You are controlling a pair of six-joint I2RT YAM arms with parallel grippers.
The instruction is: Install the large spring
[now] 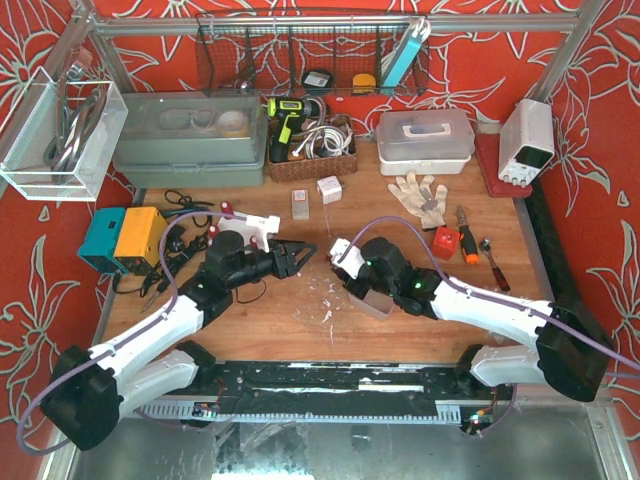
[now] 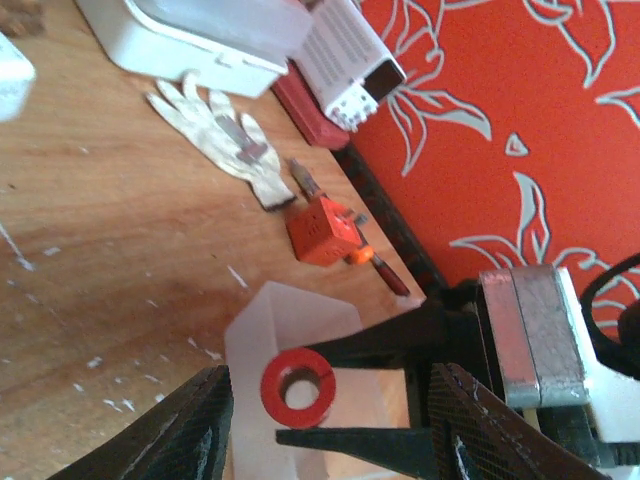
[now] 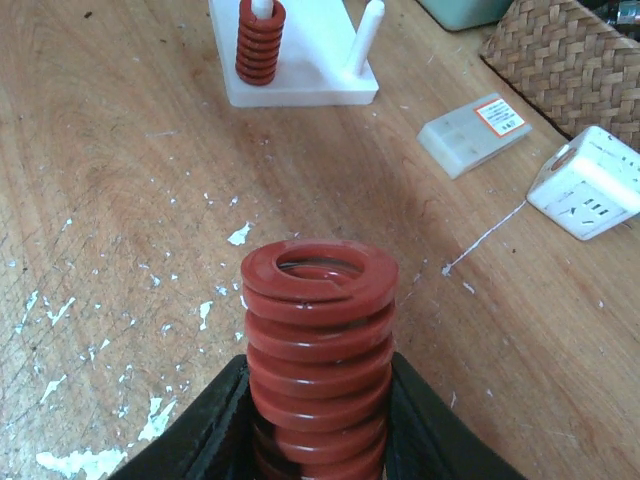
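Note:
My right gripper [image 3: 318,365] is shut on the large red spring [image 3: 318,300], which stands out ahead of the fingers above the wooden table. The white base [image 3: 295,70] lies further ahead, with a smaller red spring [image 3: 260,40] on one peg and a bare white peg [image 3: 366,38] beside it. In the top view the right gripper [image 1: 345,268] is right of the base [image 1: 255,228]. My left gripper [image 2: 330,440] is open and empty. It faces the spring's end [image 2: 298,388], which sits between the right gripper's dark fingers. In the top view the left gripper [image 1: 298,257] is close to the right one.
A white socket cube [image 3: 590,185], a small flat box [image 3: 472,130] and a wicker basket [image 3: 570,60] lie beyond the base. Work gloves [image 1: 420,197], an orange block [image 1: 445,240] and a screwdriver [image 1: 468,240] lie right. A teal and yellow box [image 1: 125,238] with cables sits left.

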